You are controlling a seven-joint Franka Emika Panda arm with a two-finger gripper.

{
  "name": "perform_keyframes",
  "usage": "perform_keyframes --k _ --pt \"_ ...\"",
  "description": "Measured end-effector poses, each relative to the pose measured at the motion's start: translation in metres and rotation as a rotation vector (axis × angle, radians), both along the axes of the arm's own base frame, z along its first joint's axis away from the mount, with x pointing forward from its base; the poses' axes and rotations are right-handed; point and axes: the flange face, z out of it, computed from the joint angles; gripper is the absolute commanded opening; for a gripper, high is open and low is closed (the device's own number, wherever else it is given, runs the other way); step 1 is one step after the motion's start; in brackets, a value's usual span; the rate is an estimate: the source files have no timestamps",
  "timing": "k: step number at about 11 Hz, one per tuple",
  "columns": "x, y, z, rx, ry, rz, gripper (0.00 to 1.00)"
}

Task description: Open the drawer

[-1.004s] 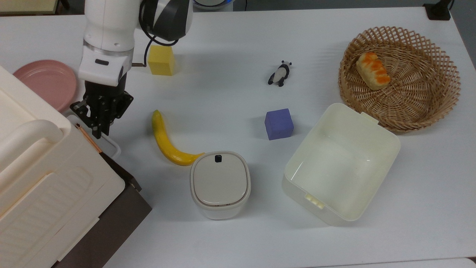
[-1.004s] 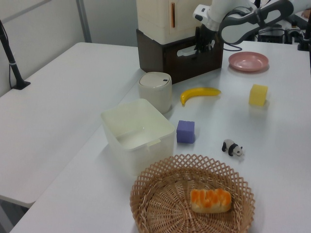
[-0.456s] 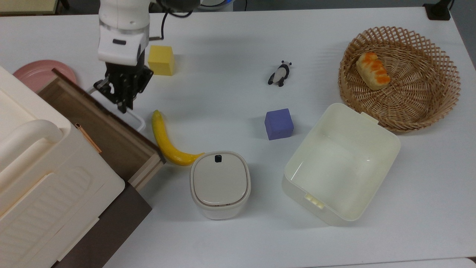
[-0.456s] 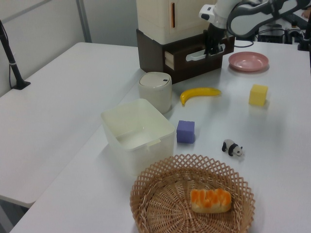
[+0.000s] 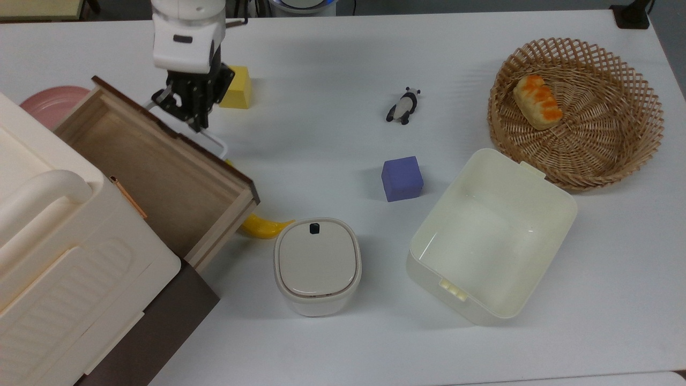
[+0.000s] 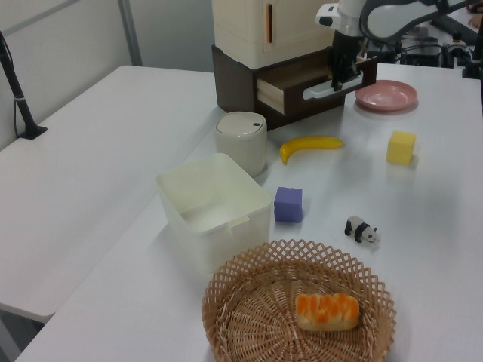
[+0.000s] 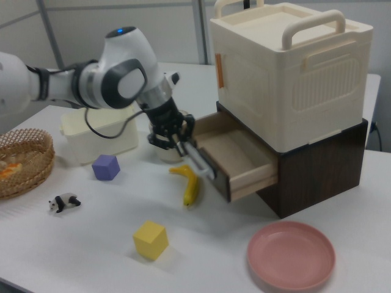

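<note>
Drawer [image 5: 155, 177] of matt plywood; basket [image 5: 600, 134] woven wicker; bin [image 5: 552, 241] glossy plastic

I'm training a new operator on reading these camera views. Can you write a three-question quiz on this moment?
1. True or false: the drawer is pulled out, its wooden inside showing.
2. What does the gripper hold? A) the banana B) the drawer's white handle C) the yellow block
3. What lies in the wicker basket?

Key:
1. True.
2. B: the gripper is at the white handle on the drawer's front, seemingly shut on it; the banana and yellow block lie free on the table.
3. A bread roll with an orange top.
</note>
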Motion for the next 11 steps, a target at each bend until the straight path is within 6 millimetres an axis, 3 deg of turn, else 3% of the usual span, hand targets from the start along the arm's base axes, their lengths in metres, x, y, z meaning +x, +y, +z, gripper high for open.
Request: perform_keyframes --k 2,3,5,7,8,9,11 --pt "-0.019 0.02 0.022 0.029 0.06 0.021 0.03" --pt "-0.025 0.028 0.025 0.037 0.086 0.033 0.04" --pt "-0.03 0.035 0.018 0.042 0.127 0.039 0.16" --pt "-0.035 0.045 0.018 0.059 0.16 -0.071 0.55" --pt "-0.035 0.061 0.024 0.068 0.158 -0.139 0.71" --pt "-0.036 0.081 0.03 0.077 0.152 -0.215 1.0" --pt "-0.041 0.109 0.044 0.087 0.162 -0.409 1.0"
